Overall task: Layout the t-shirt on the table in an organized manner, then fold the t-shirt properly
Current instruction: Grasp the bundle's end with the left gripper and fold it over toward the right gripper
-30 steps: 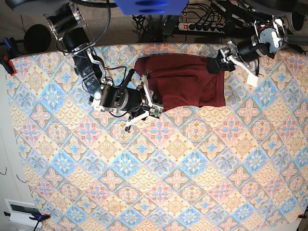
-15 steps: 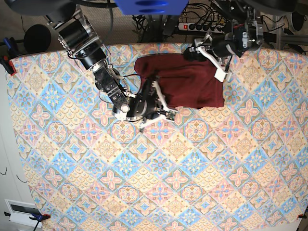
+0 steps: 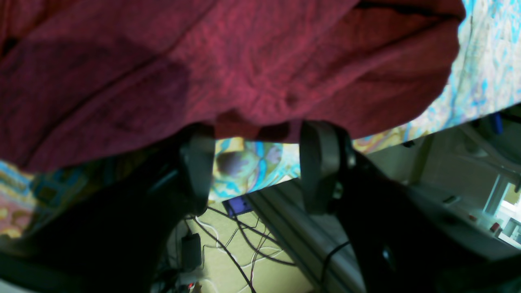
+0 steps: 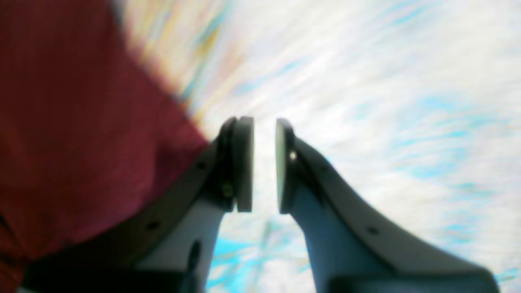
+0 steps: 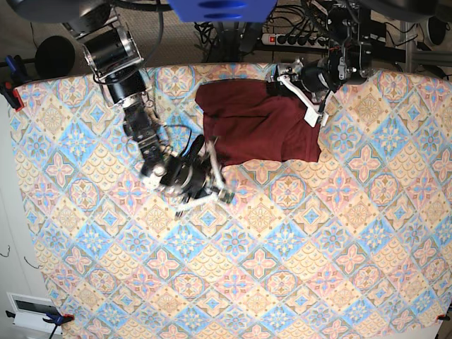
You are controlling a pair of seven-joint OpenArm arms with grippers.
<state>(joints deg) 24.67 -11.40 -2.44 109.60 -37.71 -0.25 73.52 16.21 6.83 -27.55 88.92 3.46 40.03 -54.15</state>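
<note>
Base view: patterned table [image 5: 282, 282], cables [image 5: 289, 35] behind; left gripper [image 5: 300, 95] released above t-shirt [image 5: 261, 123], right gripper [image 5: 212, 185] gapped, empty.

A plain dark red t-shirt [image 5: 261, 127] with no print is lying on a table [image 5: 282, 268] whose cloth is showing pastel diamond tiles in blue, pink and yellow, each tile carrying a floral motif. In the left wrist view the shirt is reading as deep maroon with darker shadowed folds. The left gripper [image 3: 256, 171] is showing grey pads on black arms. The right gripper [image 4: 264, 162] is showing pale grey fingers with dark edges against a blurred white and blue cloth.
</note>
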